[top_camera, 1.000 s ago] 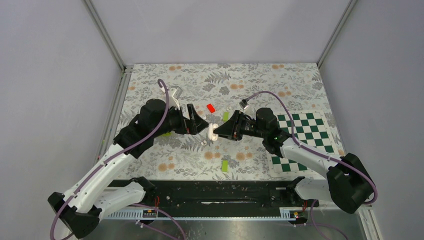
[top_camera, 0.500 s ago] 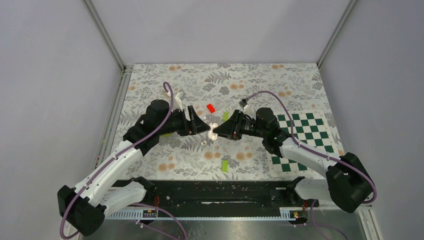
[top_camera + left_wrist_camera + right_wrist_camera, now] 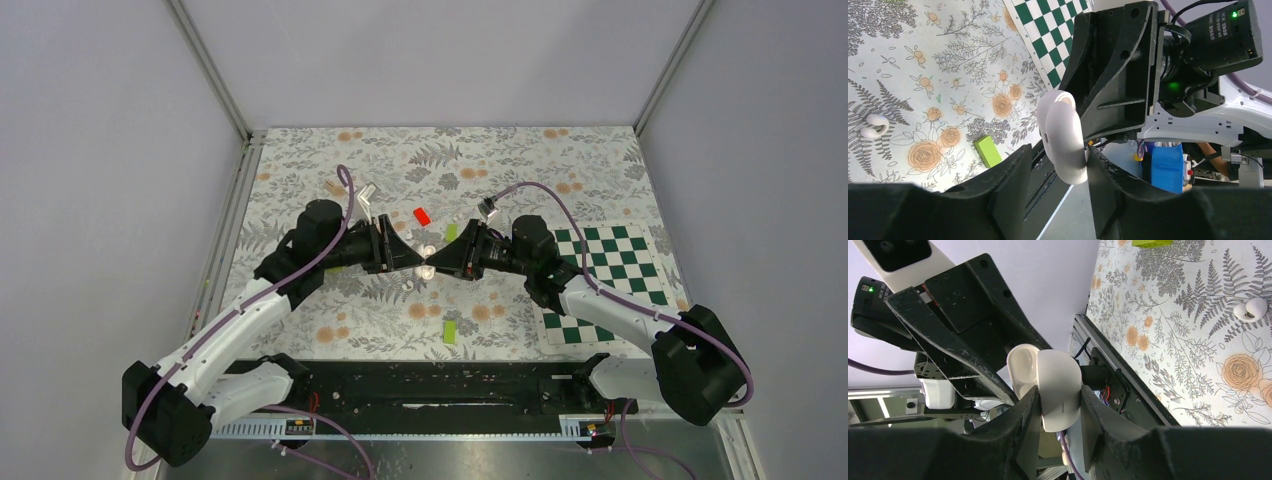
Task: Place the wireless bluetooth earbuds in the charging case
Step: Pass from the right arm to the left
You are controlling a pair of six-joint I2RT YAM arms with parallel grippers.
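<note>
Charging case (image 3: pixel 1064 145) hangs above the desk's (image 3: pixel 560 160) centre. Left pincer (image 3: pixel 414 262), at its 9 o'clock, straddles it, grip unclear. Right pincer (image 3: pixel 436 268), at 3 o'clock, clamps it. Two earbuds lie on the desk.

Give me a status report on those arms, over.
Right jaws shut on charging case, aloft. Left jaws around it, grip unclear. Earbuds loose on table; nothing in the way.
</note>
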